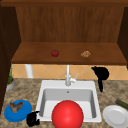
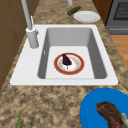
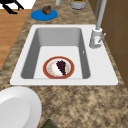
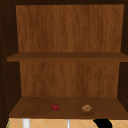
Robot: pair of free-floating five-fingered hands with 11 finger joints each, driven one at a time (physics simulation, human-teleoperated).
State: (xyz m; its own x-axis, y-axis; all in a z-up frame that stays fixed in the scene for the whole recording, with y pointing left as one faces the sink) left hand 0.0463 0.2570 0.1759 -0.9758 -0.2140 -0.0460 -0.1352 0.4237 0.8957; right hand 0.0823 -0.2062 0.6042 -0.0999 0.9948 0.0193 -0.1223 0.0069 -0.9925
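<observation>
Right hand (image 1: 100,74) of mine hangs with fingers relaxed, apart, faucet (image 1: 67,76) to its left, shelf (image 1: 67,59) above

No writing, label, brand, number or sign can be read anywhere: not on the wooden shelves, the white sink, the plates or the speckled stone desk.
</observation>
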